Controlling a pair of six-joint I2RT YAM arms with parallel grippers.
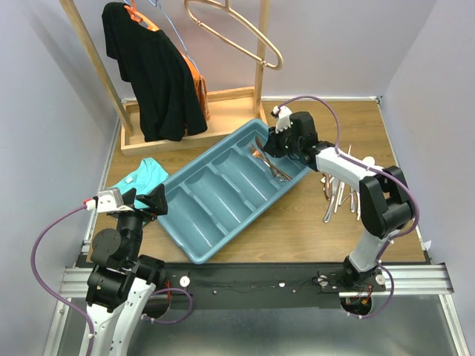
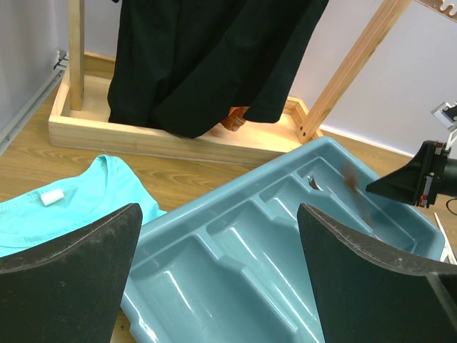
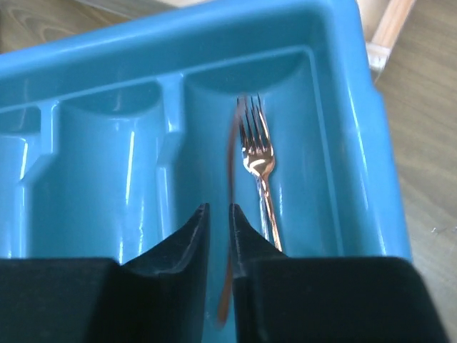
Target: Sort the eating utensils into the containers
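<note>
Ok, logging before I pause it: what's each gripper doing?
Left gripper: open, empty.
Right gripper: jaws barely apart around a blurred coppery knife; grip cannot be told.

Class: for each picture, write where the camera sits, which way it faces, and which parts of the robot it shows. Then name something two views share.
Top external: above and behind the bases, looking down on the table; both arms, left gripper, right gripper.
Left wrist: low, facing across the tray toward the wooden rack; its own fingers, right gripper.
Right wrist: above the tray's end compartment, looking down at a coppery fork; its own fingers.
Shared: top and right wrist both show that fork.
</note>
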